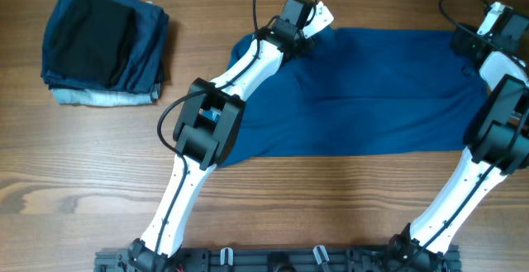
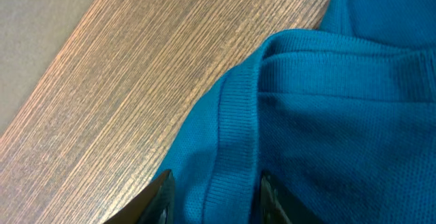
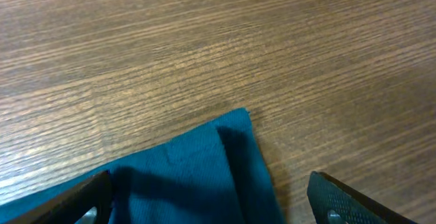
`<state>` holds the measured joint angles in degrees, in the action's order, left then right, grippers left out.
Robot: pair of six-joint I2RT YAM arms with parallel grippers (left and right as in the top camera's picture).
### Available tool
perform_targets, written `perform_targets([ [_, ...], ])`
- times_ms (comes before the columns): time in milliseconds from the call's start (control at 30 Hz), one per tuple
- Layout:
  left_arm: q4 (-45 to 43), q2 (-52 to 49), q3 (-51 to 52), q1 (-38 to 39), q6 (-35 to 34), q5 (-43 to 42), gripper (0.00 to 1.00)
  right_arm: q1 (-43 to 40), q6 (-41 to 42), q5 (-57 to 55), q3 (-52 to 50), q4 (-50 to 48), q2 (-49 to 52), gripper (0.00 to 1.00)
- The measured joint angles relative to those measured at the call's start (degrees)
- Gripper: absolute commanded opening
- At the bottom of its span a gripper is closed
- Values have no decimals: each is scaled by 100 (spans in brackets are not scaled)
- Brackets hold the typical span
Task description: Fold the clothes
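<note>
Now left jaws sit part-open astride the hem of the shirt (image 1: 372, 90); right jaws gape wide over its corner.

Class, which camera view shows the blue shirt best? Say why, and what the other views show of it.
Overhead. It alone shows the shirt nearly whole, spread out flat. The left wrist view shows just a ribbed edge close up; the right wrist view, only one corner.
</note>
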<state>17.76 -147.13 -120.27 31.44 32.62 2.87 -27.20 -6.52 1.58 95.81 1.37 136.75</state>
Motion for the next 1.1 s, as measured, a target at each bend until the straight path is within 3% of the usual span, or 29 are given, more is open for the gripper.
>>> perform_targets([
  [33,0,0,0,0,0,0,39,0,-4,0,2,-24,42,82],
  [100,0,0,0,0,2,0,39,0,17,44,2,-118,103,27],
  [167,2,0,0,0,0,0,33,13,66,195,9,-125,133,11],
  [200,0,0,0,0,0,0,22,17,85,219,33,-120,149,7],
  [233,2,0,0,0,-2,0,10,17,133,278,52,-79,157,4],
  [300,-2,0,0,0,-24,4,4,15,190,356,133,81,160,4],
  [467,195,2,-13,-7,-627,120,4,-15,195,597,835,1320,254,4],
  [633,260,306,-13,-116,-1034,-90,4,-15,195,634,1130,1930,240,4],
  [867,758,1123,-57,-203,-1137,-129,5,-15,188,643,1150,2951,-675,4],
  [1000,1423,1259,-61,-205,-1246,-146,17,-15,129,656,1161,3410,-1091,4],
  [1033,1561,1285,-61,-205,-1287,-219,24,-15,125,654,1161,3467,-1139,4],
  [1100,1751,1290,-61,-205,-1338,-393,56,-15,125,656,1161,3506,-1152,4],
])
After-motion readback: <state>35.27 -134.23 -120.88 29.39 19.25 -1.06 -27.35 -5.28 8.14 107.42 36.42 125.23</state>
